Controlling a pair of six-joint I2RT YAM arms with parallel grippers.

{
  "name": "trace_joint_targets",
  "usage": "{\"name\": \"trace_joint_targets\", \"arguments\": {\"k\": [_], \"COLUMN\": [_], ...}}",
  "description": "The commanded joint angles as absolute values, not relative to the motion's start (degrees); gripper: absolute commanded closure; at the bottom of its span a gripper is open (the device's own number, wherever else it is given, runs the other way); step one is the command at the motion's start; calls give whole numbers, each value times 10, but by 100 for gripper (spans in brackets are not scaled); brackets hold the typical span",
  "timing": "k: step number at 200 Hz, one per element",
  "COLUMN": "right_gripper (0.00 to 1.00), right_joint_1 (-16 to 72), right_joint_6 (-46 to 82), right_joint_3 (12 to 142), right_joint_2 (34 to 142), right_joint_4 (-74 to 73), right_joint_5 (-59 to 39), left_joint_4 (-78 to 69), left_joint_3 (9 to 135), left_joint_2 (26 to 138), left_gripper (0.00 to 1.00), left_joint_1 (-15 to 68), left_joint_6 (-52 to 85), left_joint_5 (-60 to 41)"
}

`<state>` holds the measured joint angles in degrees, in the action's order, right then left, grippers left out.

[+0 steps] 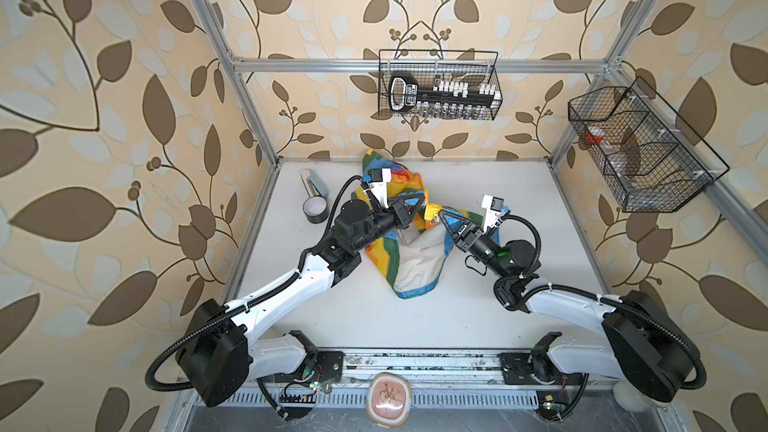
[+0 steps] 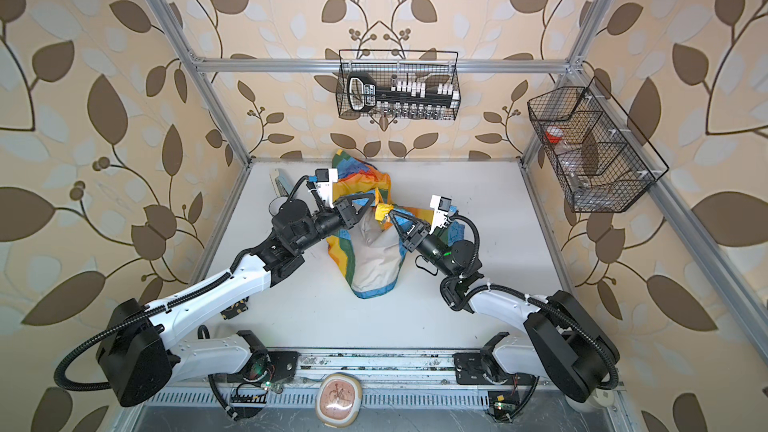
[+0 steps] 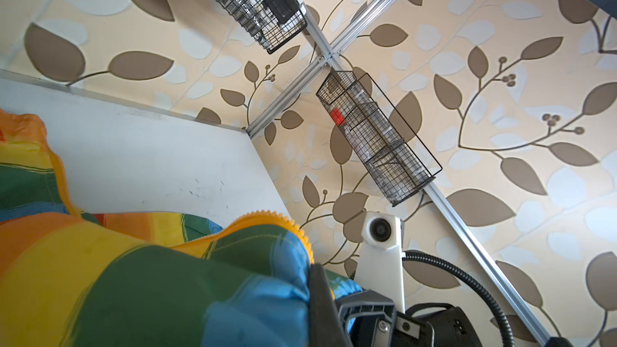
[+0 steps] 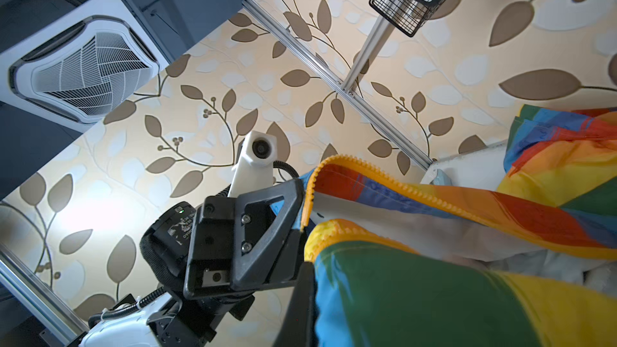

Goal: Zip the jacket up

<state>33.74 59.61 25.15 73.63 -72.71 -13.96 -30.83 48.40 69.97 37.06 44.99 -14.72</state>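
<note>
Much of the jacket [image 1: 415, 261] was hard to read. It sat bunched in the middle of the table [image 1: 374, 317], the left arm covered its left side, and no zipper slider could be made out. The left gripper [image 1: 423, 204] had its fingers pressed together on the orange zipper [image 4: 384, 178] edge, which was plainest in the right wrist view. The right gripper [image 1: 441, 213] was clamped on a yellow corner just beside it. The two rows of teeth lay apart. Bare table spread wide to the right and on the near side. A roll of tape [image 1: 318, 212] stood off to the far left. The jacket's long axis ran from the back wall toward the near edge. Its far end reached the wall, and the white lining faced up at the near end.
</note>
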Motion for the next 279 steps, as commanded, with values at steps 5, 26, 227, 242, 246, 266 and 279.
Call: {"name": "trace_joint_targets", "arguments": {"k": [5,26,227,242,246,266,279], "right_gripper": [100,100,100,100,100,100,100], "right_joint_1": [338,339,355,355,356,356,355], "right_joint_6": [614,623,645,644,644,641,641], "right_joint_3": [276,284,295,295,294,292,292], "right_joint_2": [744,757,765,763,764,760,761], "right_joint_4": [-778,-787,-818,-816,-815,-813,-814], "right_joint_5": [-139,-142,-128,-129,-129,-128,-128], "left_joint_4": [-399,-406,-456,-465,-464,-463,-463], "left_joint_3": [481,481,445,443,442,443,442], "left_joint_2": [691,689,711,715,715,715,713], "left_gripper": [100,100,100,100,100,100,100], "left_joint_1": [370,370,371,371,371,370,371], "left_joint_6": [467,477,539,543,543,544,544], "left_joint_5": [-164,-176,-219,-218,-217,-216,-213]}}
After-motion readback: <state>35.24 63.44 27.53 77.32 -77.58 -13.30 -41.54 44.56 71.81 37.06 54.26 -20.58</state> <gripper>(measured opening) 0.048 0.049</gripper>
